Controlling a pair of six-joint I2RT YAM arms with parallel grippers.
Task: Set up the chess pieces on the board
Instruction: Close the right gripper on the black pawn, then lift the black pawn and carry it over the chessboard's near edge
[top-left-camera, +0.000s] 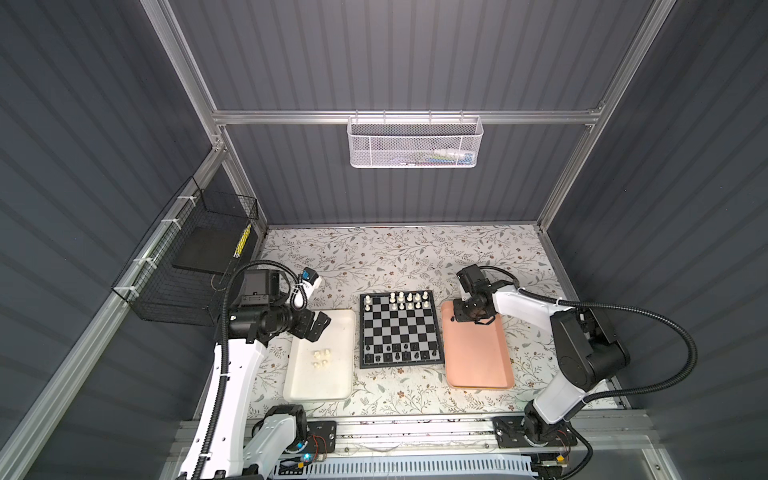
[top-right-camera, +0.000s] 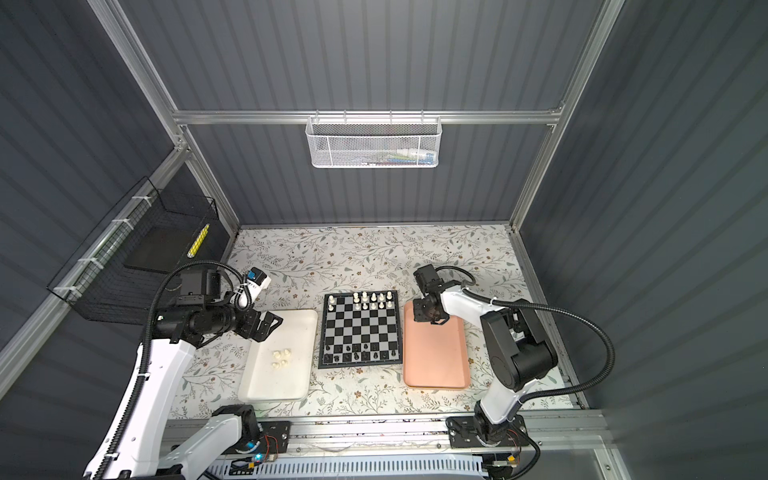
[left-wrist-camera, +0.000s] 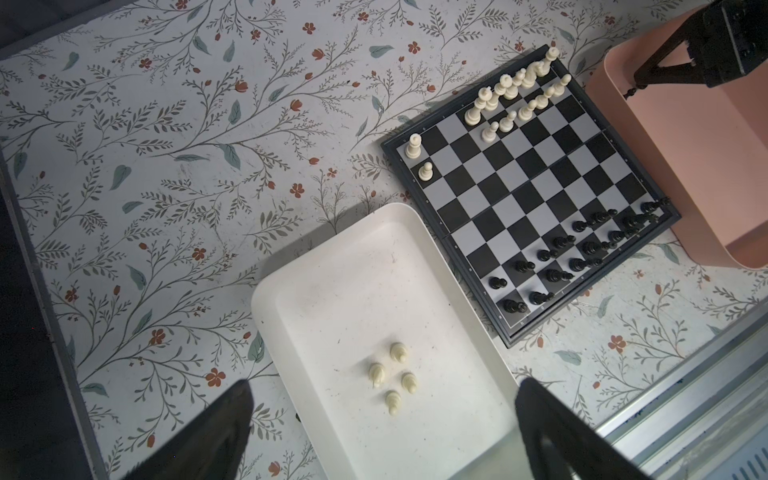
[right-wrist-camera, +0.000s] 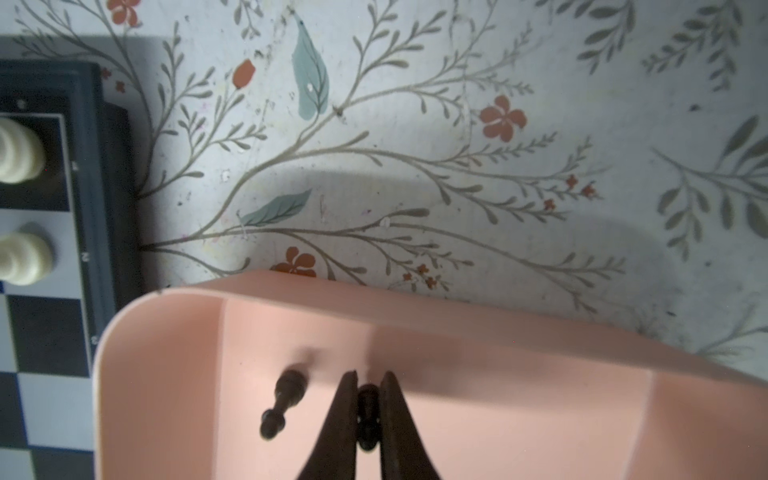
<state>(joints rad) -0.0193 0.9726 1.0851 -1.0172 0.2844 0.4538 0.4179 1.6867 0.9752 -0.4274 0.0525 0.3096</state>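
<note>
Black plastic chessmen (left-wrist-camera: 557, 274) nearly fill the near rows of the chequered black-and-grey board (top-left-camera: 399, 328). Cream-white ones (left-wrist-camera: 505, 89) partly fill the far rows. The right jaws pinch a black piece (right-wrist-camera: 368, 415) in the salmon-pink tray (right-wrist-camera: 291, 316), with another black piece (right-wrist-camera: 284, 403) lying beside it. The left jaws hang wide apart over the white tray (left-wrist-camera: 266, 291), where four cream pieces (left-wrist-camera: 376, 374) remain.

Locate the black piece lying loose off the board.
The loose black piece lies on its side in the pink tray, right of the board, beside the right gripper, shut on another black piece, seen in the right wrist view.
</note>
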